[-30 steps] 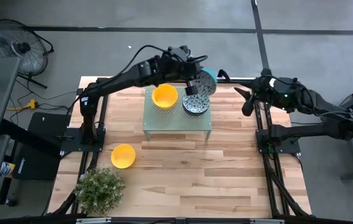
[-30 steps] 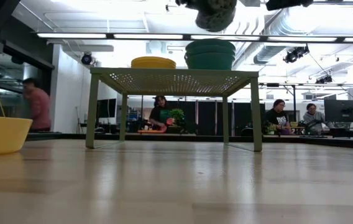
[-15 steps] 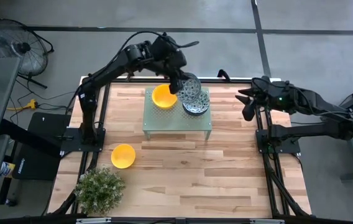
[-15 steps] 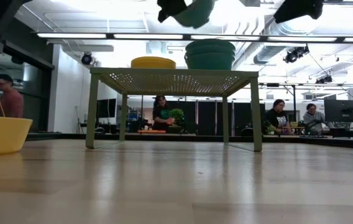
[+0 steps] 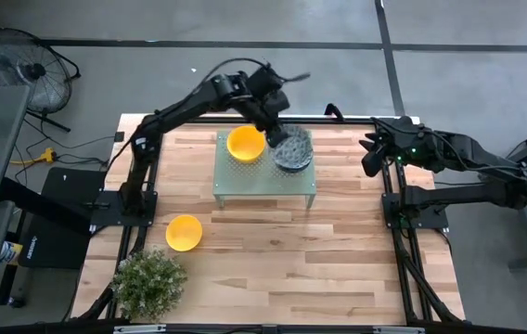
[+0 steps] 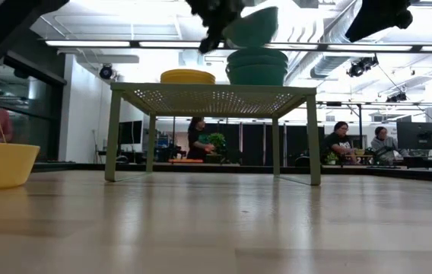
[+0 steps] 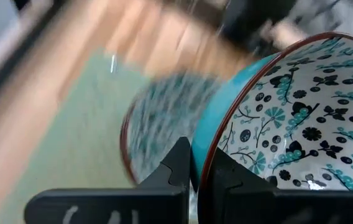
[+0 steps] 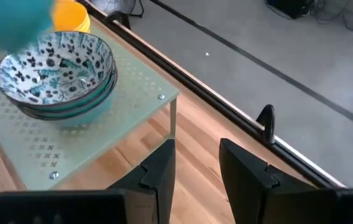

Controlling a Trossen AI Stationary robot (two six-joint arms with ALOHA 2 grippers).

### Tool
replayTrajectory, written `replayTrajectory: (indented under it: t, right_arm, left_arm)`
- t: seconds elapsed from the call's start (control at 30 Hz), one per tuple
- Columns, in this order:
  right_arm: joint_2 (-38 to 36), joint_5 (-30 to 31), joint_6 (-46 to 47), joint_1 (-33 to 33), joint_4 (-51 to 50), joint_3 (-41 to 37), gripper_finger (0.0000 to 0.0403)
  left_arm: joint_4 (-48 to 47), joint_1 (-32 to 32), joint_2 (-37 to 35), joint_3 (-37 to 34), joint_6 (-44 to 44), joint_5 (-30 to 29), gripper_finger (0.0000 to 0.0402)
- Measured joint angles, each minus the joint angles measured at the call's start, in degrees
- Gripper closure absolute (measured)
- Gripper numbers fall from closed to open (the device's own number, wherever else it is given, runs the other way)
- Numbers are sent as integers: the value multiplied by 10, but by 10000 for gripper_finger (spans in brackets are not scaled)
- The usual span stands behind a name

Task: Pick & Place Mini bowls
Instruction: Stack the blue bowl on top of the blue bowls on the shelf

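Left gripper (image 7: 195, 171) is pinched tight on the rim of a patterned bowl (image 7: 288, 118), one finger inside, one outside, and the bowl hangs tilted, nearly on edge. In the high view that carried bowl (image 5: 290, 144) sits in the upper middle of the frame, right above the stack of patterned bowls (image 8: 57, 74) on the pale green stand (image 5: 245, 178). The low view shows it just above the stack (image 6: 256, 67), not yet touching it.

By my read these bowls are glazed ceramic: stiff, slick, chippable, light enough for a rim pinch but prone to swing in it. The rim is the only real handhold, and a tilted bowl wants levelling before it nests.

The yellow bowl stack (image 5: 245, 144) sits on the stand just left of the patterned one, and a lone yellow bowl (image 5: 184, 232) rests on the tabletop (image 5: 338, 260) at lower left, near the potted plant (image 5: 148, 281).

The left arm reaches in from the left edge, elbow high, wrist bent over the stand. The right gripper (image 5: 371, 158) waits at the tabletop's right edge, partly open, nothing between its fingers (image 8: 158, 171).
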Motion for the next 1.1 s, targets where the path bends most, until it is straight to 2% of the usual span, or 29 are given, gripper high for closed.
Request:
replayTrajectory:
  t: [0.3,0.53,0.67,0.83,1.1]
  right_arm:
    - [0,-5,-23,0,-2,0,290]
    - [0,-5,-34,0,-6,0,290]
    - [0,-7,-33,0,-16,0,290]
    - [0,-10,-32,0,-22,0,290]
    - [0,-9,-32,0,-24,0,290]
  left_arm:
    - [-4,6,16,-3,-69,8,395]
    - [-1,8,12,-2,-98,-32,395]
    - [-2,11,13,-2,-105,-34,395]
    - [-4,11,13,-2,-116,-76,395]
    - [-29,11,13,-2,-117,-82,395]
